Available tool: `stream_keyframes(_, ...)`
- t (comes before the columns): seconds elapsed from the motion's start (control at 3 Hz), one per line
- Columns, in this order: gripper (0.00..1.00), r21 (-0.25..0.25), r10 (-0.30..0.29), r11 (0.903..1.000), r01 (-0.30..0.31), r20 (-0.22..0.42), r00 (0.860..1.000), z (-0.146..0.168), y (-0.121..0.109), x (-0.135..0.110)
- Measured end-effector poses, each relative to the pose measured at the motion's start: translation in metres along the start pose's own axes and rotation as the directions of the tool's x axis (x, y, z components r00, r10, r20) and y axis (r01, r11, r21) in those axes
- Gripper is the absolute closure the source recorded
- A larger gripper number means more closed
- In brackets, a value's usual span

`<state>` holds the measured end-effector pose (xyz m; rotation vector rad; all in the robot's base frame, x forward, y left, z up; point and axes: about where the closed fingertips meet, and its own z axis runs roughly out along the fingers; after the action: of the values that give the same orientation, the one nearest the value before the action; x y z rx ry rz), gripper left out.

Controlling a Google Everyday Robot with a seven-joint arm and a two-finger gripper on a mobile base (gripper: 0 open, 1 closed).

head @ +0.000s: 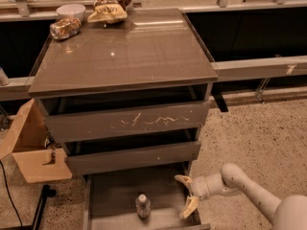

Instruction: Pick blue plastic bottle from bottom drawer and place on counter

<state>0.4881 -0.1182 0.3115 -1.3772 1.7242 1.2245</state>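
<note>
The blue plastic bottle stands upright on the floor of the pulled-out bottom drawer, white cap up. My gripper hovers at the drawer's right side, to the right of the bottle and apart from it. Its two yellowish fingers are spread open with nothing between them. The counter is the glossy grey-brown cabinet top above the three drawers.
At the back left of the counter lie a crushed can, a white bowl and a snack bag. The top drawer front bears white scratches. An open cardboard box sits left of the cabinet. Speckled floor extends to the right.
</note>
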Motion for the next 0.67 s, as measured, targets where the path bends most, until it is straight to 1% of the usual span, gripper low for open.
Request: stream_keyframes(0.67,0.00,-0.015,-0.040,0.9991,0.041,0.041,0.998,0.021,-0.012,0.020)
